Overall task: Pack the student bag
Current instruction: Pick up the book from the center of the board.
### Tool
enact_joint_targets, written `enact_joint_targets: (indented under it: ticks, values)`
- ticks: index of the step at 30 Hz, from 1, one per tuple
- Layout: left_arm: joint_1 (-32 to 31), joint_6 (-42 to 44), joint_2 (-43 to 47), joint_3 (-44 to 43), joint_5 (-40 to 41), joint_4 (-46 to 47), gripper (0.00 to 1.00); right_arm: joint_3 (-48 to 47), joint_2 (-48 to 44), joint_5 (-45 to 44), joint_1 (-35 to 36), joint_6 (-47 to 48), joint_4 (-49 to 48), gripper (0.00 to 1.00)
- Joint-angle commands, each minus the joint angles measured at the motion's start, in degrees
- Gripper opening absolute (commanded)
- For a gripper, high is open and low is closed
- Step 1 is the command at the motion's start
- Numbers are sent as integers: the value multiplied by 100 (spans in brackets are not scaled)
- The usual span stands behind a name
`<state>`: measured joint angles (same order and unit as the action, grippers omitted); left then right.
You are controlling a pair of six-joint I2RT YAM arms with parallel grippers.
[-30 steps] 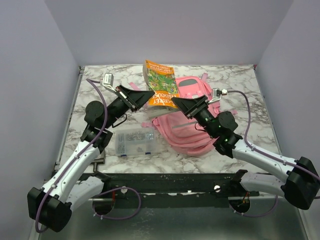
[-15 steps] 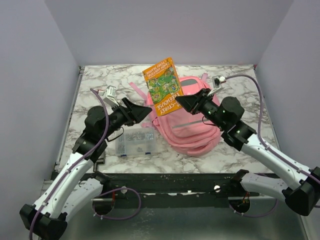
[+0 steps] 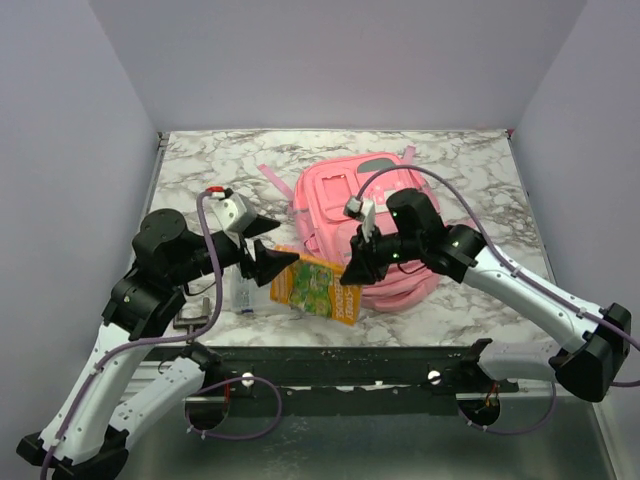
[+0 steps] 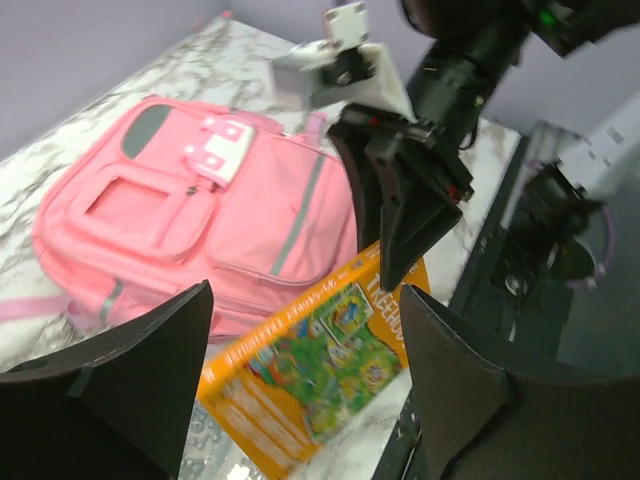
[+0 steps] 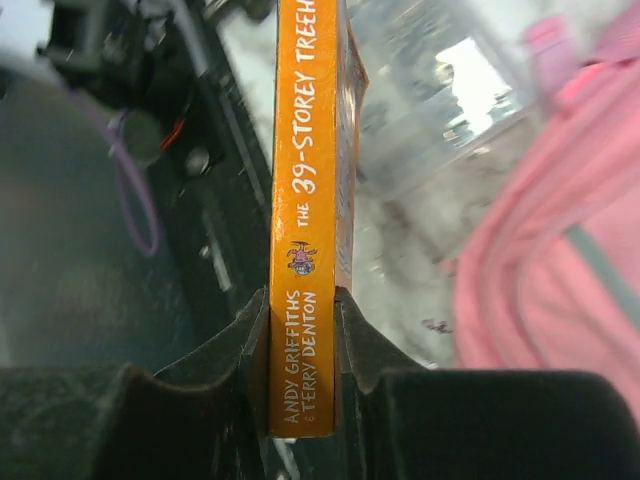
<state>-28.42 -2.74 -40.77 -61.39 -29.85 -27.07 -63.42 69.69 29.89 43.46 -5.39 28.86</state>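
overhead view: pink bag (image 3: 350,205) lies flat on the table (image 3: 200,160), around the middle and toward the far edge, front pockets up. an orange book (image 3: 318,287) is held tilted just in front of it, close to the near edge. the right gripper (image 3: 352,272) has the book pinched at its right end. the left gripper (image 3: 288,240) hangs by the book's other end, jaws spread, nothing in them. a clear plastic box (image 3: 243,293) lies near the near edge, partly hidden under the left gripper.

left wrist view: wide-apart fingers (image 4: 130,370) frame the scene, empty. between them the book (image 4: 320,375) slants beside the bag's lower side, with the right gripper's tips clamped on its upper edge. the bag (image 4: 200,215) shows front pockets and a white-pink clasp; no open mouth is visible from here.

right wrist view: book spine (image 5: 305,200) stands straight up between the two pads (image 5: 352,345), squeezed tight. the bag (image 5: 560,250) fills the right side.

progress, as a judgement: packing looks barely begun. book and box are both outside the bag, and i cannot tell whether the main compartment is unzipped. left to do: find or make an opening, slide the book in, then the box if it belongs.
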Motion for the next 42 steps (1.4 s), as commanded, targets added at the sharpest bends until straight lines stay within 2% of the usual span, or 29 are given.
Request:
enact_joint_targets:
  ticks: [1,6,15,21,28,29,30,32,34,35,36,39,42]
  values:
    - [-188,1496,-451,-344,-1877,-489,79,-18,-136,1000,407,437,401,1]
    - [-282,1491,-1301,-480,-2834,-771,78,104,-334,983,476,479,293,1]
    - [-453,1520,-2327,-514,-3659,-1156,78,-180,-346,1360,620,740,290,1]
    - [-839,1674,-2768,-472,-3383,-1517,77,-398,-187,1335,620,889,442,1]
    - [-1045,1781,-3021,-453,-3211,-1749,66,-487,-375,1260,628,882,540,1]
    - [-1043,1801,-3045,-477,-3233,-1773,62,-474,-424,1204,628,883,548,1]
    - [-1043,1811,-3070,-515,-3238,-1795,55,-450,-453,1117,628,882,550,1]
    - [-1043,1921,-3117,-636,-3206,-1921,30,-396,-488,950,628,862,530,1]
    - [-1049,1944,-3099,-707,-3176,-1960,19,-294,-585,785,628,686,350,0]
    - [-1045,1952,-3059,-729,-3150,-1960,8,-164,-695,722,628,477,142,1]
    - [-1042,1965,-2999,-734,-3077,-1967,0,22,-869,664,628,159,-256,12]
    - [-1013,1819,-2690,-758,-2634,-1821,0,770,-1502,20,628,-819,-1423,54]
    - [-719,1301,-2350,-777,-2659,-1390,0,1395,-2049,-906,620,-1634,-2112,87]
